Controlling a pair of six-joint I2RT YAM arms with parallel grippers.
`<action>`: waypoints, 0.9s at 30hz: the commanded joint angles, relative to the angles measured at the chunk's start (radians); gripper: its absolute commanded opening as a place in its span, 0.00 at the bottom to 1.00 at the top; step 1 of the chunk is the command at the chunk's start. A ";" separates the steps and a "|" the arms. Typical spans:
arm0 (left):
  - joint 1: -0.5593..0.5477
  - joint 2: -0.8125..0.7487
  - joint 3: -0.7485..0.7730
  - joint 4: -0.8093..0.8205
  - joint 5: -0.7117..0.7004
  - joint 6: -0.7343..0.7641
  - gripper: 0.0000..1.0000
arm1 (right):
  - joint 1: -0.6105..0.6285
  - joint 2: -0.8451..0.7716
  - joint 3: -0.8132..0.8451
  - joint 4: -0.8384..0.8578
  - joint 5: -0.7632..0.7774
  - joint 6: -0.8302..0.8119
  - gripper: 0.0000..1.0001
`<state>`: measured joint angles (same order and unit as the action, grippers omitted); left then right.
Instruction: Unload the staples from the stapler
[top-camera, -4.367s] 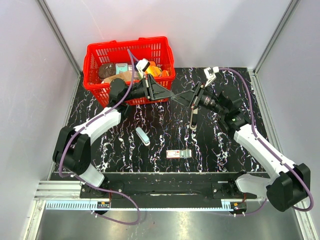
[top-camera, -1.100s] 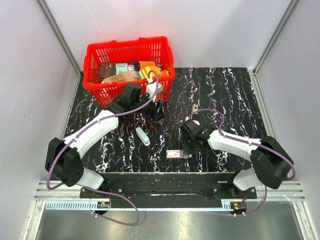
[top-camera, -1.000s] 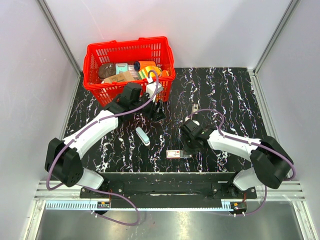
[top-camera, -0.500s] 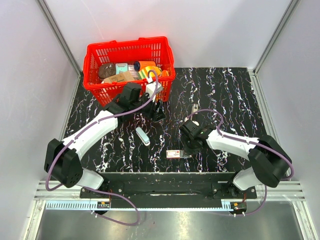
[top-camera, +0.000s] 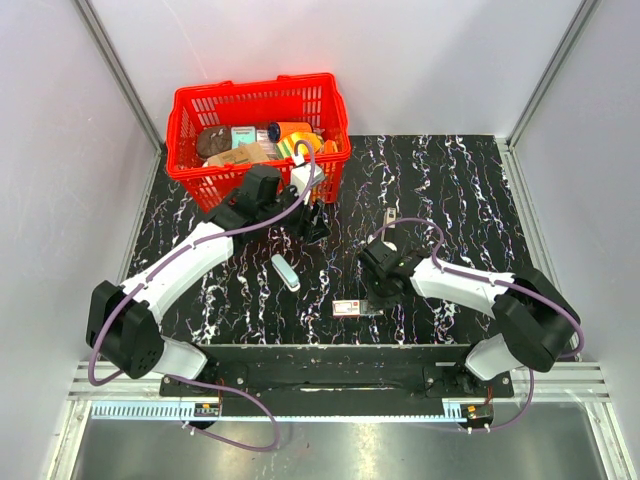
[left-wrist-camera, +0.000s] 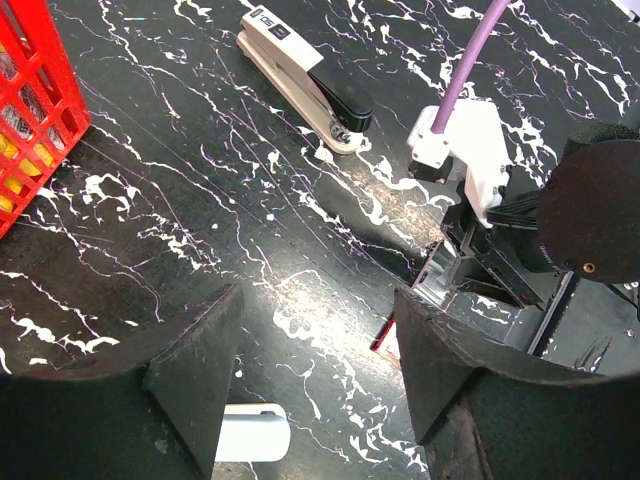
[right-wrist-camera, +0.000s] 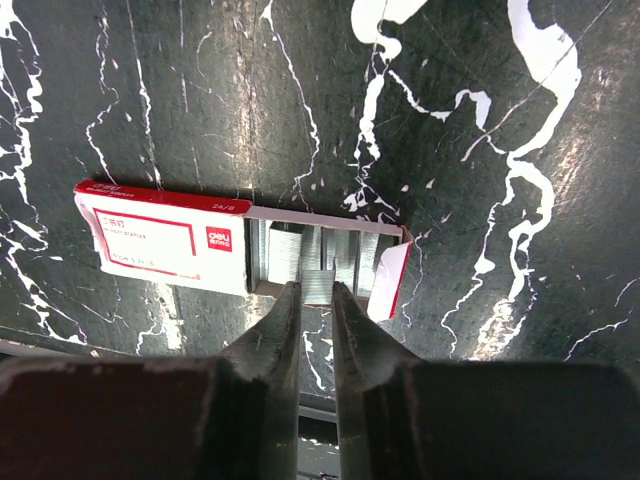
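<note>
The stapler (top-camera: 388, 219) lies on the black marbled table, free of both grippers; in the left wrist view the stapler (left-wrist-camera: 305, 78) shows a pale body with a black end. My right gripper (right-wrist-camera: 316, 288) is low over the open red-and-white staple box (right-wrist-camera: 165, 240), shut on a short strip of staples (right-wrist-camera: 320, 280) at the edge of the box's tray. From above, the right gripper (top-camera: 373, 293) covers the box's (top-camera: 350, 307) right end. My left gripper (left-wrist-camera: 318, 292) hovers open and empty near the basket, also seen as the left gripper (top-camera: 313, 222) from above.
A red basket (top-camera: 258, 100) full of items stands at the back left. A pale blue-and-white oblong (top-camera: 285, 272) lies left of the staple box. The table's front edge runs just below the box.
Since several seconds ago the right arm has come down from mid-air and the stapler still lies on the table. Over the last second the right arm shifted only slightly; the left is still.
</note>
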<state>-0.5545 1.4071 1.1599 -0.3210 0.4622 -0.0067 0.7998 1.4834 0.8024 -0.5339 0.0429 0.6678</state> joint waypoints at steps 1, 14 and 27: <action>-0.004 -0.034 0.007 0.022 -0.011 0.022 0.66 | 0.012 0.003 0.047 -0.012 0.029 -0.016 0.22; -0.008 -0.039 0.007 0.016 -0.017 0.028 0.66 | 0.012 -0.005 0.047 -0.015 0.035 -0.019 0.31; -0.015 -0.040 0.006 0.014 -0.023 0.036 0.66 | 0.012 -0.028 0.087 -0.038 0.035 -0.033 0.29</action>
<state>-0.5640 1.4071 1.1599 -0.3225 0.4583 0.0113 0.7998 1.4815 0.8558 -0.5663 0.0528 0.6479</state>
